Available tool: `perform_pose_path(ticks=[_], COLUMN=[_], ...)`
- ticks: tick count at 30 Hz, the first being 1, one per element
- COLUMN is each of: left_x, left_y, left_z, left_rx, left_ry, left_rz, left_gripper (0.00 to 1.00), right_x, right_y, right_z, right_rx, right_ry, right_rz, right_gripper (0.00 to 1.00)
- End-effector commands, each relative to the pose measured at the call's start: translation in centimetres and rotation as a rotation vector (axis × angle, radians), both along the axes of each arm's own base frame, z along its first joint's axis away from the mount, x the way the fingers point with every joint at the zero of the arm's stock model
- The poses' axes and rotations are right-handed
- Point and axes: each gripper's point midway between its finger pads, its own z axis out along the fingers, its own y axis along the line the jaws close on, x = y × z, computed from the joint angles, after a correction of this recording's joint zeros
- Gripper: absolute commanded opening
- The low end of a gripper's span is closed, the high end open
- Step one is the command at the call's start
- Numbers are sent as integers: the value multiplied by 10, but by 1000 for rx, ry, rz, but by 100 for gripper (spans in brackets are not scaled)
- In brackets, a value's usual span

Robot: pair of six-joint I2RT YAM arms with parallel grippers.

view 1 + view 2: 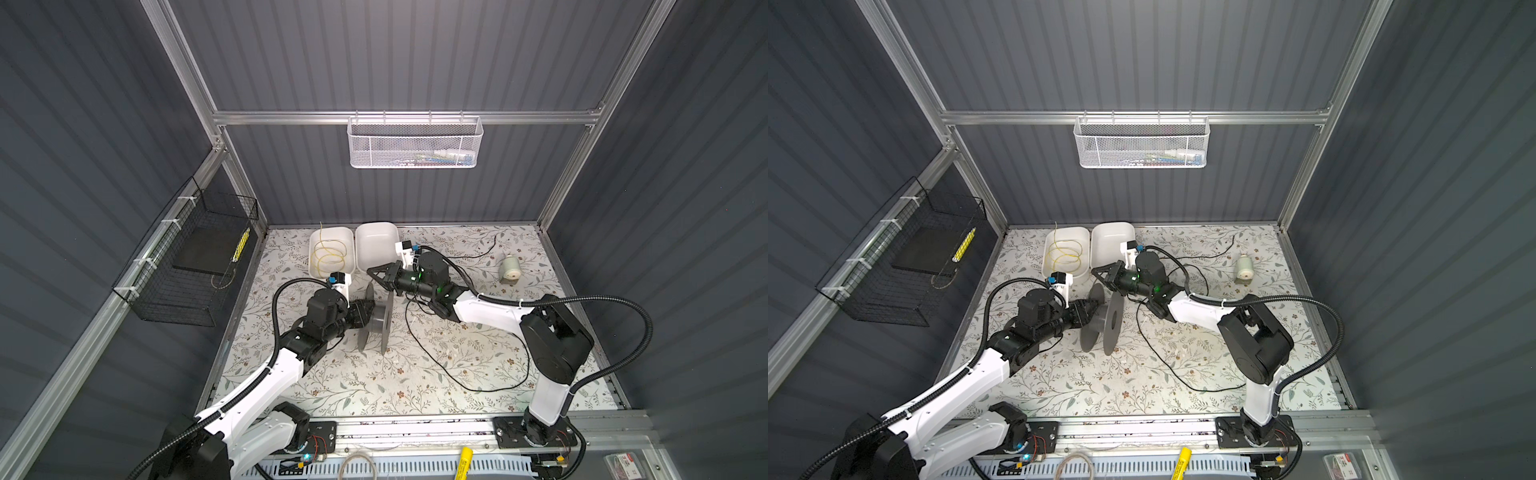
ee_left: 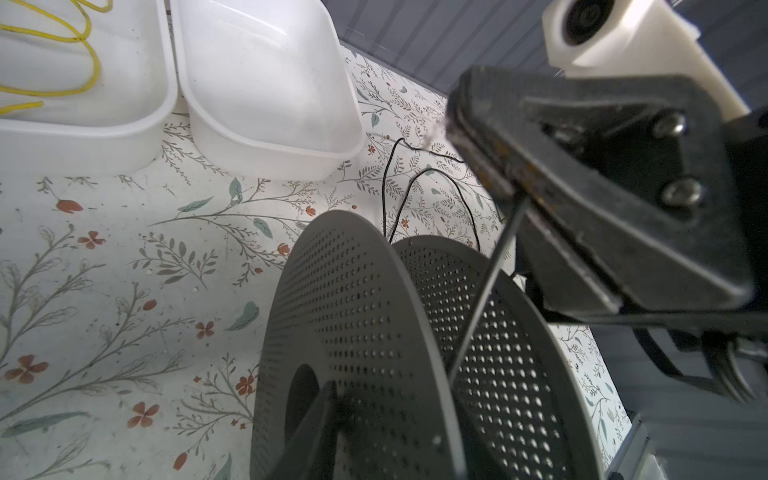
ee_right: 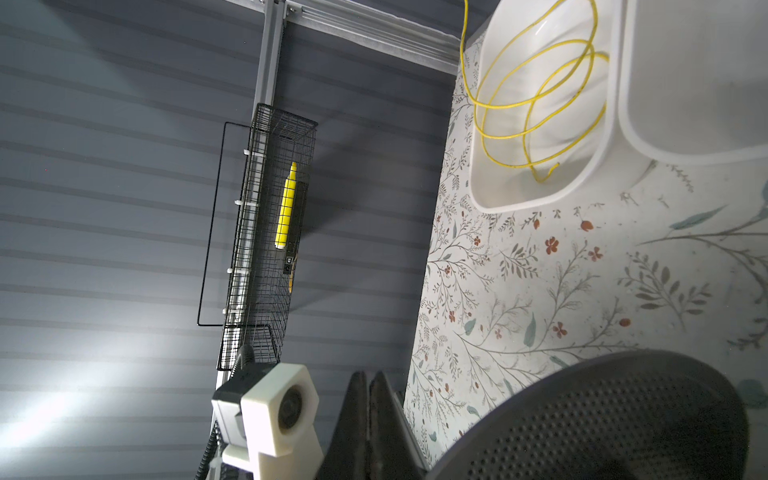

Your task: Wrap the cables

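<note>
A grey spool (image 1: pixel 384 320) (image 1: pixel 1113 320) with two perforated flanges stands on edge at the middle of the table. The thin black cable (image 1: pixel 469 390) (image 1: pixel 1200 390) lies in a wide loop on the table to its right. My right gripper (image 1: pixel 370 270) (image 1: pixel 1094 270) hangs just above the spool, shut on the cable. In the left wrist view the cable (image 2: pixel 482 291) runs taut from the right gripper (image 2: pixel 453 116) down between the flanges. My left gripper (image 1: pixel 365 312) (image 1: pixel 1090 309) is at the spool's left flange. One of its fingers (image 2: pixel 320 411) lies by the hub hole and the other is hidden.
Two white bins stand at the back: one (image 1: pixel 347 237) holds a yellow wire coil (image 1: pixel 330 255), the other (image 1: pixel 376 245) is empty. A small pale cylinder (image 1: pixel 510 269) lies at the back right. A black wire basket (image 1: pixel 191 262) hangs on the left wall, a white mesh basket (image 1: pixel 413 143) on the back wall.
</note>
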Motion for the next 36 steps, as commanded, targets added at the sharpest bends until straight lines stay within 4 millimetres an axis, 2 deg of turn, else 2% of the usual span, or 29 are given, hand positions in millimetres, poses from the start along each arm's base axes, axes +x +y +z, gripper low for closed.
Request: perform_pose_path(ticks=[1, 6, 11, 13, 15, 21, 26, 29, 33, 36], left_x=[4, 6, 4, 3, 2, -2, -6, -8, -10, -10], left_y=[8, 8, 5, 6, 7, 11, 15, 16, 22, 32], left_z=[-7, -7, -11, -13, -12, -3, 9, 24, 43, 55], left_rx=[28, 38, 37, 42, 45, 75, 100, 116, 180, 248], left_ry=[-1, -7, 2, 4, -2, -24, -52, -73, -86, -97], left_rz=[38, 37, 18, 15, 15, 9, -1, -12, -18, 5], left_gripper=[34, 25, 21, 14, 11, 0, 0, 0, 0, 0], right_x=[-4, -4, -4, -5, -4, -3, -3, -1, 7, 13], right_y=[4, 2, 3, 4, 3, 2, 1, -4, -20, -38], right_z=[-13, -18, -20, -20, -20, -22, -23, -24, -15, -1], right_rx=[-1, -3, 1, 0, 1, 4, 0, -5, 2, 4], right_ry=[16, 22, 28, 29, 29, 31, 32, 33, 12, -13], right_rz=[16, 11, 11, 12, 11, 8, 2, -9, -31, -59], right_gripper=[0, 0, 0, 0, 0, 0, 0, 0, 17, 39])
